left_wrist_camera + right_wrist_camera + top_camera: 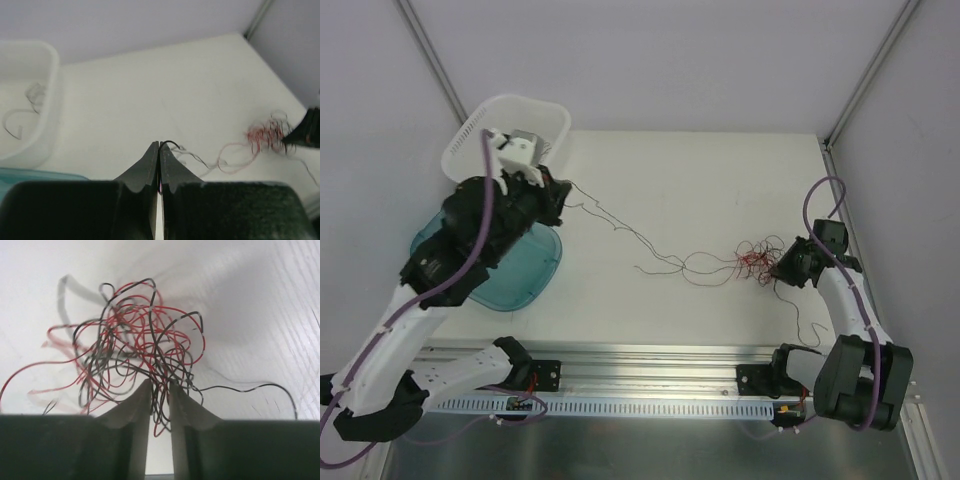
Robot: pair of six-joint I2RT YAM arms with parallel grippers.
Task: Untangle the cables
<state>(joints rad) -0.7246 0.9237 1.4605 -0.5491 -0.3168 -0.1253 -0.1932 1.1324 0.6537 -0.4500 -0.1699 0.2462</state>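
Observation:
The cables are hair-thin red and black wires, bunched in a knotted ball at the right of the table. In the right wrist view the ball fills the space just beyond my right gripper. That gripper is open a narrow gap, with several strands hanging loose between its fingers. A long thin strand runs from the ball leftwards to my left gripper. In the left wrist view the left gripper is shut on a black wire end, raised above the table.
A white basket stands at the back left, with pale wire pieces inside. A teal translucent lid lies under the left arm. A metal rail runs along the near edge. Frame posts stand at the back corners.

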